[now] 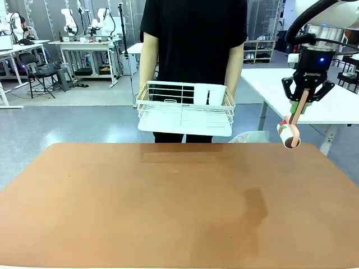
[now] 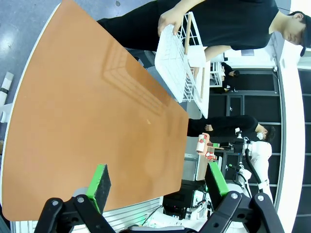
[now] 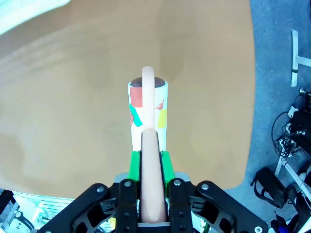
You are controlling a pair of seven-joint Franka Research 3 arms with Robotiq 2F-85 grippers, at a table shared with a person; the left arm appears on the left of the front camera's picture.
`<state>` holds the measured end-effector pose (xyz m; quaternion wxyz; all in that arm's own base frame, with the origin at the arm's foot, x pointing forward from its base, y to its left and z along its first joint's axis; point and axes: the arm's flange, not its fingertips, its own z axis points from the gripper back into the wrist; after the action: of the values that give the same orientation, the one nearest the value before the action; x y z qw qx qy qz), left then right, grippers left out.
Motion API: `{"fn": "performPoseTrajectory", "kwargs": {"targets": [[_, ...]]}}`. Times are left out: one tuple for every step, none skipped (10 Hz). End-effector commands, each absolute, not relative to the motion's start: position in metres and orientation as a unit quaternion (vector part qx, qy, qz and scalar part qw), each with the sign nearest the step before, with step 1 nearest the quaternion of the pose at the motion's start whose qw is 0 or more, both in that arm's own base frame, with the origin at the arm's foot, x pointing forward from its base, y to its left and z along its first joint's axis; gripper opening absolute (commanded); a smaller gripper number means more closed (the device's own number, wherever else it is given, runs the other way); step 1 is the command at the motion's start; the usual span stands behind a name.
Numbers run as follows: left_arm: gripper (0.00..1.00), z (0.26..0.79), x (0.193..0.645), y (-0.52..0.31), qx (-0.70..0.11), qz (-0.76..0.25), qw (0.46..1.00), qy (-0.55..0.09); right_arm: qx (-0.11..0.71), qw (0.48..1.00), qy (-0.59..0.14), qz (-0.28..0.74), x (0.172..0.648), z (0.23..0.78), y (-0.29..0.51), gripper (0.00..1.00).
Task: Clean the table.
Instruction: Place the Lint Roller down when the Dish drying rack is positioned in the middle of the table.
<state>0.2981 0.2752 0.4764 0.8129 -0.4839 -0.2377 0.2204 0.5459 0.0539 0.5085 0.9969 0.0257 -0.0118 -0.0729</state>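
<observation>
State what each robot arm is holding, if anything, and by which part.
The right gripper clamps a lint roller by its pinkish handle, roller head hanging free above the table. The left gripper holds nothing; its jaws stand open.

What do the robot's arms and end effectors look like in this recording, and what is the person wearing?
The right arm is white with black cabling; its end effector is black, printed ROBOTIQ, with a blue light above. The left end effector is black with bolted linkages and green pads. The person wears a black short-sleeved T-shirt.
</observation>
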Motion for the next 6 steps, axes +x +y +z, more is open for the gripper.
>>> {"fn": "performPoseTrajectory", "kwargs": {"targets": [[1.0, 0.4779, 0.2957, 0.2788, -0.487, 0.208, 0.813, -0.242, 0.029, 0.997, -0.02, -0.073, 0.5425, 0.5095, 0.0551, 0.21], [1.0, 0.4779, 0.2957, 0.2788, -0.487, 0.208, 0.813, -0.242, 0.029, 0.997, -0.02, -0.073, 0.5425, 0.5095, 0.0551, 0.21], [1.0, 0.4779, 0.2957, 0.2788, -0.487, 0.208, 0.813, -0.242, 0.029, 0.997, -0.02, -0.073, 0.5425, 0.5095, 0.0551, 0.21], [1.0, 0.4779, 0.2957, 0.2788, -0.487, 0.208, 0.813, -0.242, 0.029, 0.997, -0.02, -0.073, 0.5425, 0.5095, 0.0551, 0.21], [1.0, 0.4779, 0.2957, 0.2788, -0.487, 0.208, 0.813, -0.242, 0.029, 0.997, -0.02, -0.073, 0.5425, 0.5095, 0.0551, 0.21], [1.0, 0.4779, 0.2957, 0.2788, -0.487, 0.208, 0.813, -0.242, 0.029, 0.997, -0.02, -0.073, 0.5425, 0.5095, 0.0551, 0.21]]}}
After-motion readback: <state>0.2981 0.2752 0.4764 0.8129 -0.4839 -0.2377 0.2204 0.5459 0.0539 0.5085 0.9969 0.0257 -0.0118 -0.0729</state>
